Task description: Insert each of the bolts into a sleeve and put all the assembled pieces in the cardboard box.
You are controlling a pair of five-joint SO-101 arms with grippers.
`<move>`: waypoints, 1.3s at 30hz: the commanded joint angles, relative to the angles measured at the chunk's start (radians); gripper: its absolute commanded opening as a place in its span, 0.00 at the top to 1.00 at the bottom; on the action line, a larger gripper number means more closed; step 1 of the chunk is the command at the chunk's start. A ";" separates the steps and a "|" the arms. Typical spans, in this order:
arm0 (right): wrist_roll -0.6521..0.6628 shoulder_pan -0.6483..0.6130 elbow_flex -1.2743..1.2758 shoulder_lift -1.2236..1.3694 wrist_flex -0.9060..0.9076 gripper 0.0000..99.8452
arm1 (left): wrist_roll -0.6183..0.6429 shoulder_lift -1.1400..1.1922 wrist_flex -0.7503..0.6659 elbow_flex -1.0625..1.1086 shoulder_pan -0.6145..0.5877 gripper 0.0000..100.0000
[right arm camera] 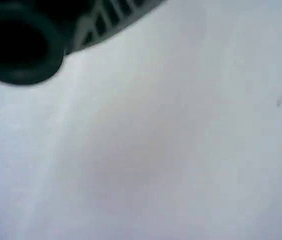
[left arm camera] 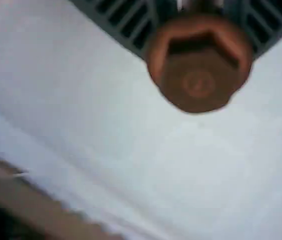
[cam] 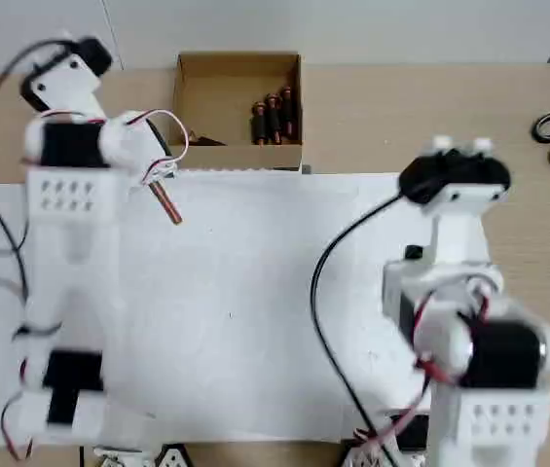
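While left gripper clamps a bolt, right gripper clamped on a sleeve

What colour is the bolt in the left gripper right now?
Copper-brown. The bolt shows best in the left wrist view, with its head towards the camera.

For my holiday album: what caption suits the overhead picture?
The left gripper holds a copper bolt over white paper, near the cardboard box of assembled pieces.

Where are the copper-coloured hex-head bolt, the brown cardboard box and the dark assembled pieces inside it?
copper-coloured hex-head bolt [cam: 165,202]: high view, mid-shaft.
brown cardboard box [cam: 218,97]: high view, bare floor.
dark assembled pieces [cam: 273,119]: high view, middle piece.
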 commanded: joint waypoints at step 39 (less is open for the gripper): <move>0.169 -0.512 1.194 -0.834 -1.017 1.00 | -0.387 -1.780 -0.815 1.584 0.087 0.99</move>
